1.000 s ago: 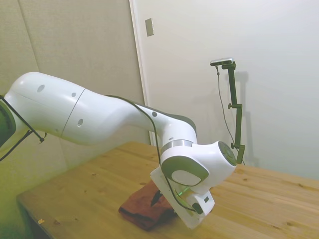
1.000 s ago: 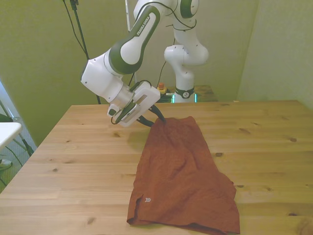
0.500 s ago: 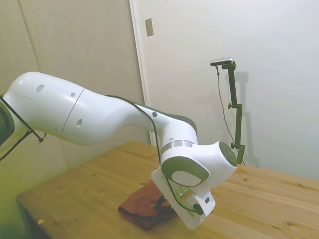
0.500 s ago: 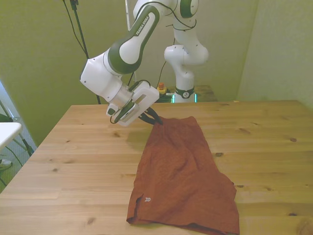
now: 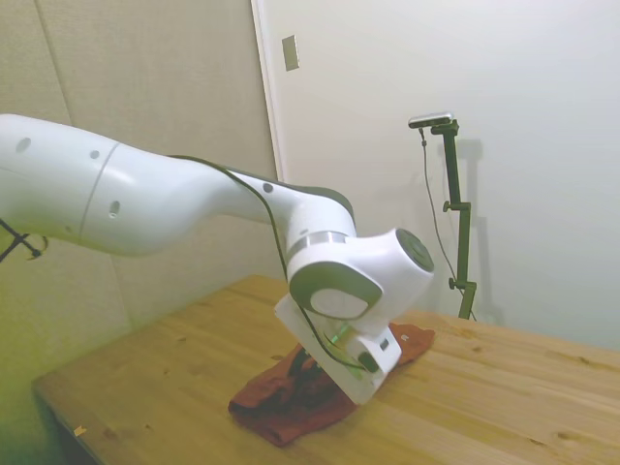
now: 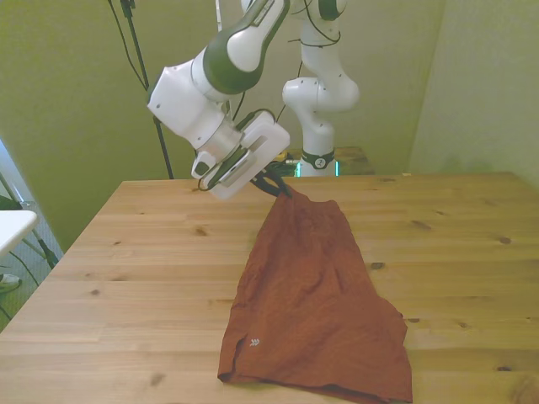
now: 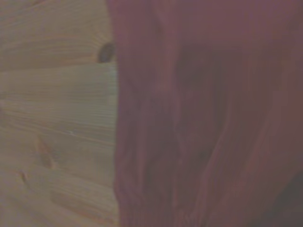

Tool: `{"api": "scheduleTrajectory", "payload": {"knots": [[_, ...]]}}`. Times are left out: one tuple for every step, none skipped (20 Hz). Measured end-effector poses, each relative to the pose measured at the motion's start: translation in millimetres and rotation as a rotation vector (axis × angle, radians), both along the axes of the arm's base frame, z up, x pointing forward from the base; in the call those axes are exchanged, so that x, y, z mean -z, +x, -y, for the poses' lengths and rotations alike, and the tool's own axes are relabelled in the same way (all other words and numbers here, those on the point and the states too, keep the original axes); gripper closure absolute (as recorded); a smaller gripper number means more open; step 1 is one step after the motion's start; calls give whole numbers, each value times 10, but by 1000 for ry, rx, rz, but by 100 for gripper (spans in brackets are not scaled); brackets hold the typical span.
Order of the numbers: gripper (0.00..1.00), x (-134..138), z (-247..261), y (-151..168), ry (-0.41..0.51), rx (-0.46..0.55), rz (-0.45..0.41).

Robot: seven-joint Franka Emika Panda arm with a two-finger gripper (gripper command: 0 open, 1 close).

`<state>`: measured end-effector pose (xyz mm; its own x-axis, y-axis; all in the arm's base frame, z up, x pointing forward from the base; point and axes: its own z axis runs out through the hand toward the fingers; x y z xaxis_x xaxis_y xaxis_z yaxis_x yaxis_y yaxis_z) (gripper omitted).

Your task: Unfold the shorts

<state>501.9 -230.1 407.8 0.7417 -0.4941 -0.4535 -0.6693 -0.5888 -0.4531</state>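
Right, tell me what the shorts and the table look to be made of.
The shorts: soft, thin woven or knit cloth, matte rust-brown; they drape and crease where the gripper lifts a corner. The exact fibre can't be told. The table: light wood planks, smooth with a slight sheen; grain lines and dark knots show.

Only a small pale logo on the shorts (image 6: 316, 295).

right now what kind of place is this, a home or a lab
Most likely a robot lab or test room, not a home. A white arm is bolted behind a bare wooden table, holding only the shorts, with plain padded walls around.
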Motion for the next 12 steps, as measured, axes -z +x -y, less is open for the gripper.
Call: {"api": "scheduleTrajectory", "payload": {"knots": [[100, -85, -145, 43, -12, -17, 3], [100, -160, -291, 93, -26, -34, 9], [100, -232, -440, 140, -39, -51, 13], [100, -296, -582, 184, -53, -68, 19], [100, -354, -725, 221, -65, -85, 24], [100, -397, -866, 253, -78, -104, 24], [100, -429, -1010, 284, -93, -121, 28], [100, -442, -1153, 311, -108, -141, 28], [100, -440, -1286, 336, -124, -162, 28], [100, -426, -1417, 355, -142, -183, 26], [100, -408, -1526, 364, -153, -201, 26], [100, -389, -1634, 369, -159, -216, 26]]}}
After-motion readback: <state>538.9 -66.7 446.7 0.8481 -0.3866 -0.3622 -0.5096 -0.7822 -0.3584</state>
